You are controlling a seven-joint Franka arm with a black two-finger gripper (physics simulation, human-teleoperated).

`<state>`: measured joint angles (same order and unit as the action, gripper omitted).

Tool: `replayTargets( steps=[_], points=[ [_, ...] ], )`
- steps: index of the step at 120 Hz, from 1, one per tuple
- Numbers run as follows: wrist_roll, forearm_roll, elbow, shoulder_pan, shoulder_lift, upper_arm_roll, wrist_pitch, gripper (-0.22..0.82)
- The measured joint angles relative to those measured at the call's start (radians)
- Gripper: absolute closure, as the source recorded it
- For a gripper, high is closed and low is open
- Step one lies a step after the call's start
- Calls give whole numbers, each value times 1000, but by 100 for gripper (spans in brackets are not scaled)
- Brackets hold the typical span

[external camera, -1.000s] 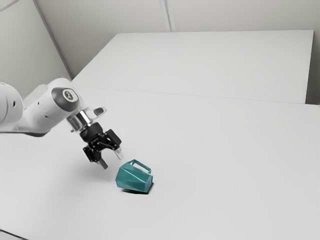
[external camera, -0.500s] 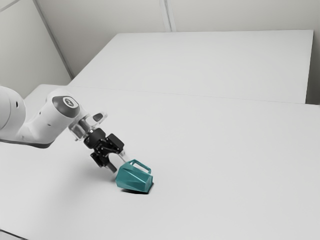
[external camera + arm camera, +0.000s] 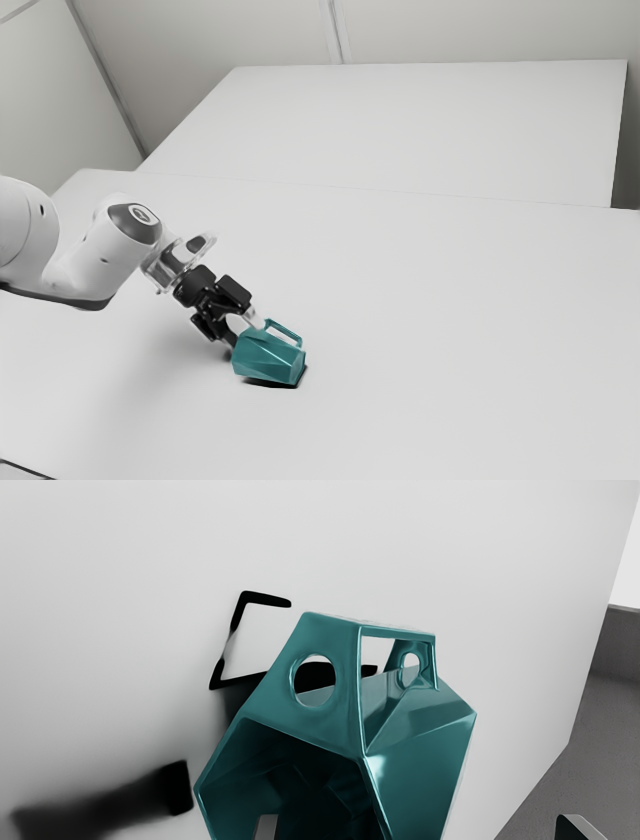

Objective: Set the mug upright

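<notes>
Exterior view: gripper (image 3: 247,331) has dipped and slid toward view's right since last frame, now right up at mug (image 3: 268,358). Mug hasn't budged: on its side, handle (image 3: 285,331) up, well in from far edge of table (image 3: 450,300).

Wrist view: fingers spread, grasping nothing. One fingertip (image 3: 267,828) at dark mouth (image 3: 320,790), other (image 3: 575,826) outside wall, toward table's edge. Mug not upright; looks lined up for pinch on wall, then tilt. Shallow grip could slip.
</notes>
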<state>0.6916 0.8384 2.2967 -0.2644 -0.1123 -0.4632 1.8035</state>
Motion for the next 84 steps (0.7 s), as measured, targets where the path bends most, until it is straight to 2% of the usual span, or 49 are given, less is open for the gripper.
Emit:
replayTargets(
  steps=[75,84],
  points=[
    [71,61,8,-13,-5,32,23,0],
    [75,64,8,-13,-5,34,24,5]
  ],
)
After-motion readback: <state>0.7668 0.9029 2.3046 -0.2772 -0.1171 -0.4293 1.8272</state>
